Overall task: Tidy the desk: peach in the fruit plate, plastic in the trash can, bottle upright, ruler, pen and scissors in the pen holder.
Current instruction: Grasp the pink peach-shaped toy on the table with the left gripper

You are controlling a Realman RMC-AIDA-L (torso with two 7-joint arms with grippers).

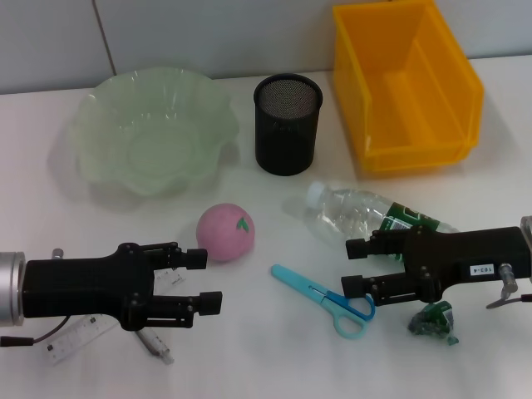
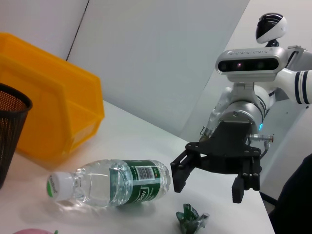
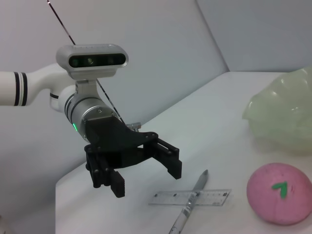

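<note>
Nearest, lower left of the head view: pen (image 1: 155, 343) and ruler (image 1: 75, 339), crossed under the left tool (image 1: 202, 281).
Lower right: plastic scrap (image 1: 431, 321); scissors (image 1: 326, 297); bottle (image 1: 366, 213) lying flat.
Centre: peach (image 1: 225, 232) on the tabletop (image 1: 274, 366).
Upper frame: fruit plate (image 1: 151, 129), pen holder (image 1: 287, 123) and trash can (image 1: 405, 86), all unfilled.
Progress: nothing tidied, by appearance.
Both arms level and low, pointing inward; left tool and right tool (image 1: 356, 265) both spread wide, gripping nothing.

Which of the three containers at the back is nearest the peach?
The fruit plate: its wavy front rim is just up-left of the peach. The pen holder sits a bit farther; the trash can is farthest, at back right.
</note>
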